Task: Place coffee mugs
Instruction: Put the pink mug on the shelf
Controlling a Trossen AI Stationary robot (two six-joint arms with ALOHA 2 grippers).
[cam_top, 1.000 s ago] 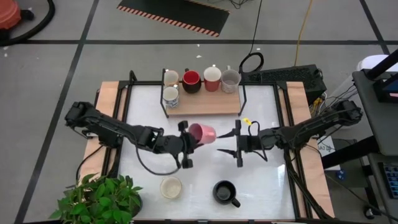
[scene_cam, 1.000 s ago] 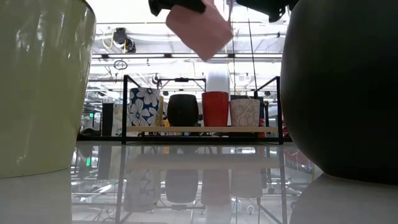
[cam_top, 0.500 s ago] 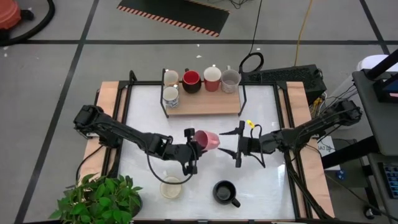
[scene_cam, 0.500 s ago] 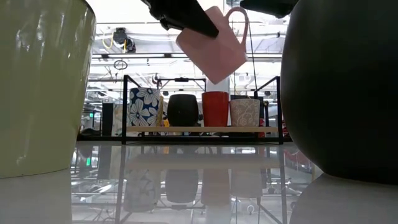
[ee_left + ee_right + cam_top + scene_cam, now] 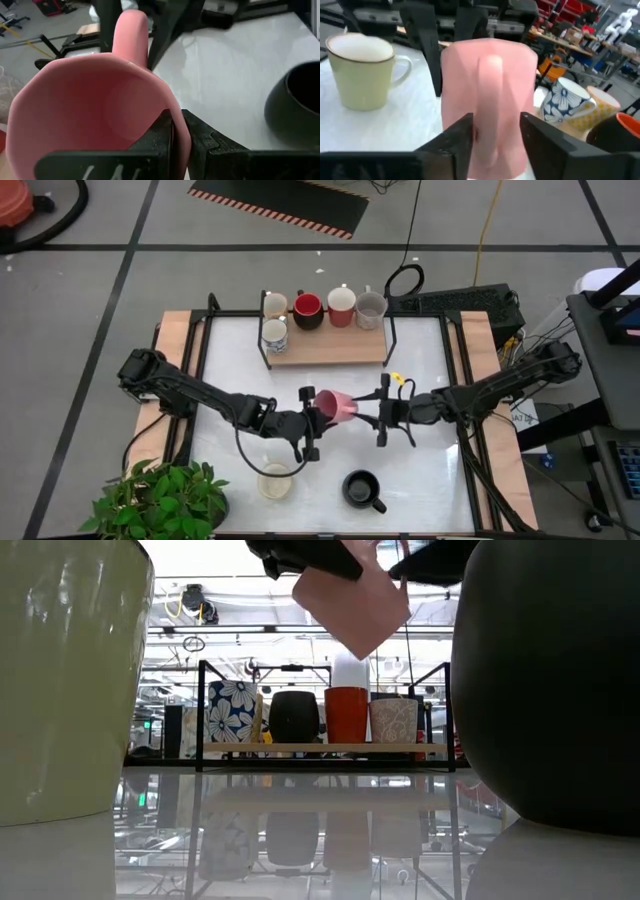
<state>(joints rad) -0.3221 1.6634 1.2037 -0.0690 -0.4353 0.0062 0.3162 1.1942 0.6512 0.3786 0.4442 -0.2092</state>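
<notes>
My left gripper [image 5: 318,412] is shut on a pink mug [image 5: 336,406], held tipped in the air above the middle of the table; the mug also shows in the low view [image 5: 352,602]. My right gripper [image 5: 366,416] is open. Its two fingers stand on either side of the mug's handle [image 5: 490,95]; I cannot tell whether they touch it. A cream mug [image 5: 275,480] and a black mug [image 5: 361,488] stand on the table near its front edge. Several mugs stand on a wooden rack [image 5: 330,348] at the far side. My left gripper pinches the pink mug's wall at the rim [image 5: 179,131], one finger [image 5: 159,142] inside the mug and one [image 5: 202,145] outside. The fingers come about level from the table's left. The mug is lifted clear and tilted, with its handle [image 5: 131,35] on the side away from the gripper.
The rack has a black metal frame [image 5: 391,340] and holds a floral mug [image 5: 274,335] in front of the back row. A green potted plant [image 5: 160,498] stands at the near left corner. Wooden boards [image 5: 172,370] edge the table's left and right sides.
My left gripper has carried the pink mug toward the table's right and a little toward its near edge, up to my right gripper. The mug has turned and tipped on the way. My right gripper's fingers now stand around the mug's handle.
</notes>
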